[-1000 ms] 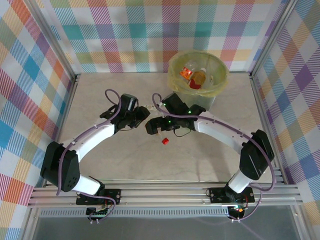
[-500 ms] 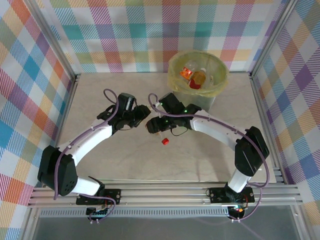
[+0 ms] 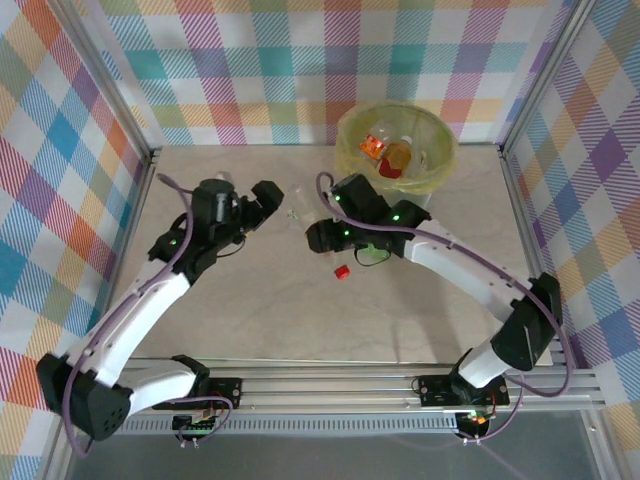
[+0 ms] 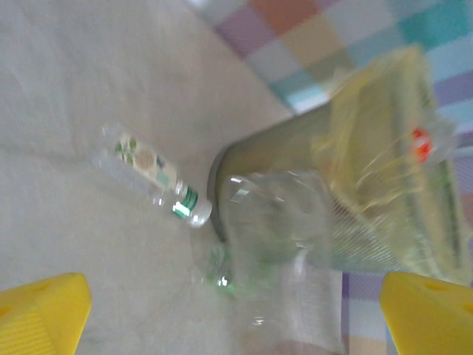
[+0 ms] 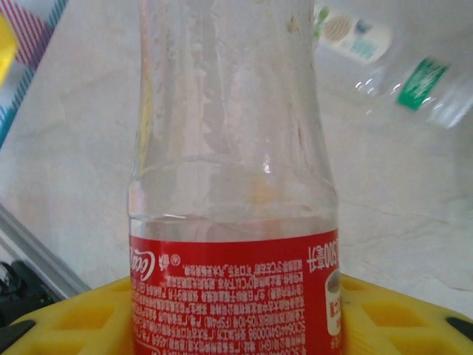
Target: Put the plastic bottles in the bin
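My right gripper (image 5: 236, 318) is shut on a clear plastic bottle with a red label (image 5: 233, 192), which reaches out ahead of its yellow fingers. From above, that gripper (image 3: 312, 238) is mid-table, with a red part of the bottle (image 3: 342, 271) showing just below it. My left gripper (image 3: 270, 203) is open and holds nothing, its yellow fingertips (image 4: 41, 314) far apart. Two small bottles (image 3: 293, 212) lie on the table: a green one under my right arm and a clear, green-labelled one between the grippers. The bin (image 3: 397, 150), lined with a yellow bag, stands at the back right with bottles inside.
Plaid walls and aluminium rails enclose the table (image 3: 250, 320) on three sides. The bin's wall (image 4: 369, 192) is just right of the lying bottles. The right arm (image 3: 470, 275) arcs across the right half of the table.
The left gripper opened, let go of the red-labelled bottle and drew back to the left. The right gripper closed on that bottle and shifted it slightly towards the bin.
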Tool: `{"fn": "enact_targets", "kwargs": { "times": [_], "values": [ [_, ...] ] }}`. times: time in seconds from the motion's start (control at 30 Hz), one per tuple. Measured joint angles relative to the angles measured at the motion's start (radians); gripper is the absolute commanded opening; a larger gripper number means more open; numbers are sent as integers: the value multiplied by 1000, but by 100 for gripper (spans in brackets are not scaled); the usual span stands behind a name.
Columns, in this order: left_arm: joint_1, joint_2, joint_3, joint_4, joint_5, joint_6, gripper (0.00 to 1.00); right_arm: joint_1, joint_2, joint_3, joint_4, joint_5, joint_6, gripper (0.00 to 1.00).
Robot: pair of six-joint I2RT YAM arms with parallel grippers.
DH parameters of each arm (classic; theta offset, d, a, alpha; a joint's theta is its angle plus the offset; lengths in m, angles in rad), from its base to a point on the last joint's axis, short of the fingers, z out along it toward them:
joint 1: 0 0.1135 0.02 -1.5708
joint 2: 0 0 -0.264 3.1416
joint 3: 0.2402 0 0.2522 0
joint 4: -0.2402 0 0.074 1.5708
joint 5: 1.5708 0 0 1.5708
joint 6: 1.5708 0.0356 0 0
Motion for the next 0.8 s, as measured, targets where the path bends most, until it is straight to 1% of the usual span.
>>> {"fn": "enact_targets", "kwargs": {
  "times": [0.17,0.33,0.53,0.8],
  "values": [
    [2,-109,-3,-46,-132,43,100,-23,-41,183,-134,154,7,50],
    [6,-124,-11,-76,-196,81,100,-128,-50,342,-227,259,-6,49],
    [6,-98,-11,-97,-211,104,100,-261,-2,507,-292,312,-24,49],
    [6,-63,-12,-97,-209,118,100,-364,155,662,-348,317,-26,49]
  ]
}}
